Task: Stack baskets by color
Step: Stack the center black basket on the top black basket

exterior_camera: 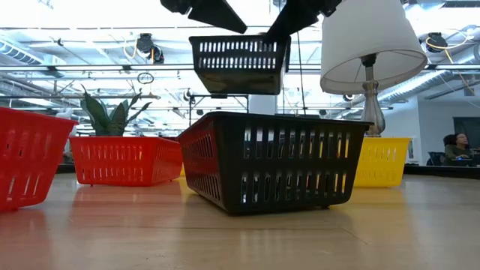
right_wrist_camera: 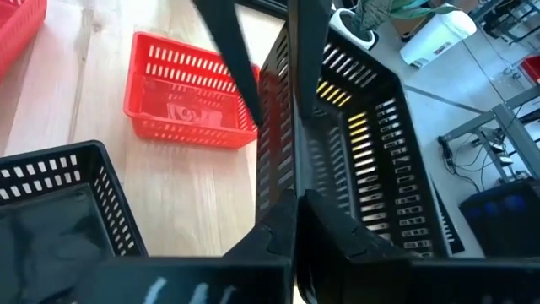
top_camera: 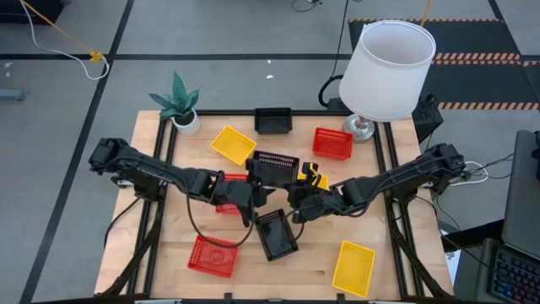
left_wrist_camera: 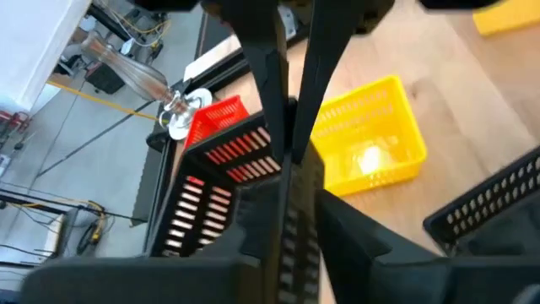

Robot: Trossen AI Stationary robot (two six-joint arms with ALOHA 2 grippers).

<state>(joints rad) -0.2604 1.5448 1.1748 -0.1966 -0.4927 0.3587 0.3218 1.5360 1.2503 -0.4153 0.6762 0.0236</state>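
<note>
While the raised black basket (top_camera: 275, 168) hangs above mid-table, over another black basket (top_camera: 277, 234), the right gripper (top_camera: 297, 200) pinches its rim; the left gripper (top_camera: 256, 196) flanks the opposite rim, fingers slightly parted.

No legible text, label, brand, number or sign appears in any view. The red basket (right_wrist_camera: 187, 91) beside the black one carries a pale mark on its floor, too blurred to read. The yellow-and-black hazard striping (top_camera: 472, 57) on the floor, at about one o'clock from the tabletop (top_camera: 278, 270), is a pattern only, without lettering. The lampshade (top_camera: 388, 67) and the remaining baskets show plain surfaces.
</note>
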